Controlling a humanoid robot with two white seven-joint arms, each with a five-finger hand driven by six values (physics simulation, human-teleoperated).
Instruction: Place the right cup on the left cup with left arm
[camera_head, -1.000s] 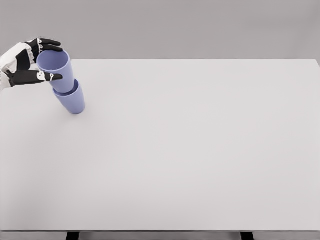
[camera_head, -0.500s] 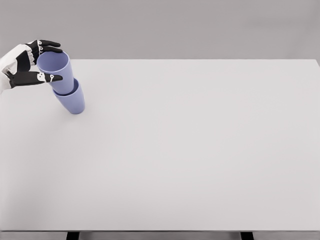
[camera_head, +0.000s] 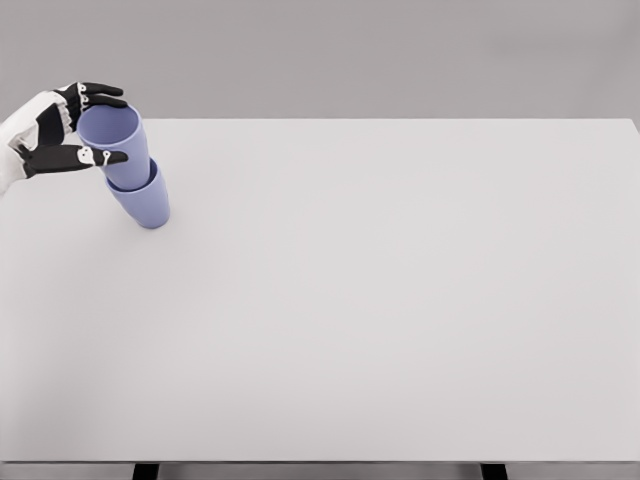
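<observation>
Two blue cups are stacked at the table's far left. The upper cup (camera_head: 118, 143) sits nested in the lower cup (camera_head: 146, 206), and both lean a little to the left. My left hand (camera_head: 122, 128) comes in from the left edge and is shut on the upper cup. Its thumb lies across the cup's front wall, and the other fingertips (camera_head: 108, 99) rest at the back of the rim. The right arm does not show in the head view.
The white table (camera_head: 380, 300) fills most of the view; its far edge runs just behind the cups and its front edge lies near the bottom of the picture. A grey wall stands behind it.
The upper cup has shifted a few pixels to the right and the hand has crept slightly with it. The lower cup has stayed in place.
</observation>
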